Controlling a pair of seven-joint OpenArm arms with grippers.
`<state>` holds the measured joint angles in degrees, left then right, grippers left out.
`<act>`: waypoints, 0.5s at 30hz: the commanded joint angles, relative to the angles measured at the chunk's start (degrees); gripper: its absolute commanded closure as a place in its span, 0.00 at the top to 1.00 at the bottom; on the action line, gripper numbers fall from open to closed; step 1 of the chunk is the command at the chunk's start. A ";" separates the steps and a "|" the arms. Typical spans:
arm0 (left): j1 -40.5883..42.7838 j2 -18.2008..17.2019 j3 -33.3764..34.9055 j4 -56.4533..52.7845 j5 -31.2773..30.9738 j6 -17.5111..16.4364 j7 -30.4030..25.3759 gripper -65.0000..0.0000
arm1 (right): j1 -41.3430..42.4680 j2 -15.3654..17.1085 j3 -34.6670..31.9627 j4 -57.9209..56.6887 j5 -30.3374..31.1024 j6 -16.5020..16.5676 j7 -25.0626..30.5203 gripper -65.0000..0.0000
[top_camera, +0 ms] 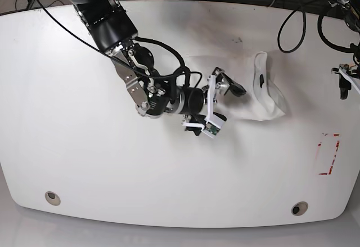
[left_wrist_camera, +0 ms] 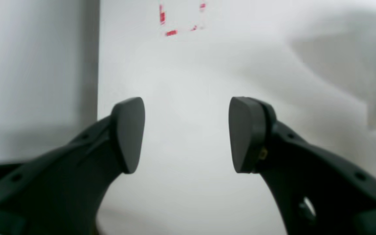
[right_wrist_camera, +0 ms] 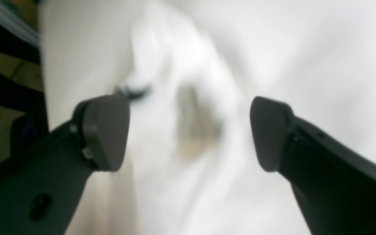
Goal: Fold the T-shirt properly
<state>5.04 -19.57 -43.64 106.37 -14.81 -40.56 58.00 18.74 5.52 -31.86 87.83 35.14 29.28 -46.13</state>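
Observation:
The white T-shirt (top_camera: 269, 96) lies mostly flat, bunched only at its right end, at the table's right centre, with its small black neck label (top_camera: 261, 80) showing and its print hidden. My right gripper (top_camera: 225, 102) is open, above the shirt's flat left part. In the right wrist view the gripper (right_wrist_camera: 189, 133) is open with blurred white cloth (right_wrist_camera: 188, 58) and a dark mark (right_wrist_camera: 132, 92) just ahead of it. My left gripper (left_wrist_camera: 186, 133) is open and empty above bare table. Only part of the left arm (top_camera: 344, 81) shows at the base view's right edge.
A red tape rectangle (top_camera: 328, 154) marks the white table (top_camera: 84, 146) at the right front, and it also shows in the left wrist view (left_wrist_camera: 171, 23). Black cables (top_camera: 292, 27) lie on the back right. Two round holes (top_camera: 52, 197) sit near the front edge.

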 commanded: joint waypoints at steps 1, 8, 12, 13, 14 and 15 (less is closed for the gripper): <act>-0.42 -1.66 -0.63 0.93 -0.01 0.56 -0.63 0.58 | -1.12 -1.69 -0.36 1.62 2.01 0.57 2.04 0.85; -0.25 -1.83 -2.65 0.84 0.17 0.56 -0.63 0.58 | -3.67 -2.93 -3.97 -0.40 1.83 0.48 3.01 0.85; -0.25 -2.01 -4.93 0.93 0.35 0.56 -0.63 0.58 | -3.31 -5.56 -6.34 -3.48 -0.89 0.48 5.03 0.85; -0.25 -2.01 -5.37 0.93 0.35 0.56 -0.63 0.58 | -3.23 -6.53 -6.69 -4.89 -2.21 0.66 5.82 0.85; -0.25 -2.01 -5.64 0.93 0.35 0.56 -0.63 0.58 | -2.70 -7.58 -6.87 -6.12 -3.27 0.83 6.52 0.85; -0.25 -2.10 -5.90 0.93 0.35 0.56 -0.63 0.58 | -1.73 -9.43 -6.96 -8.40 -5.29 0.92 7.58 0.85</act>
<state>5.21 -20.32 -48.99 106.34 -14.11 -40.32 58.52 14.04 0.82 -38.37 82.70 31.66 29.36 -42.74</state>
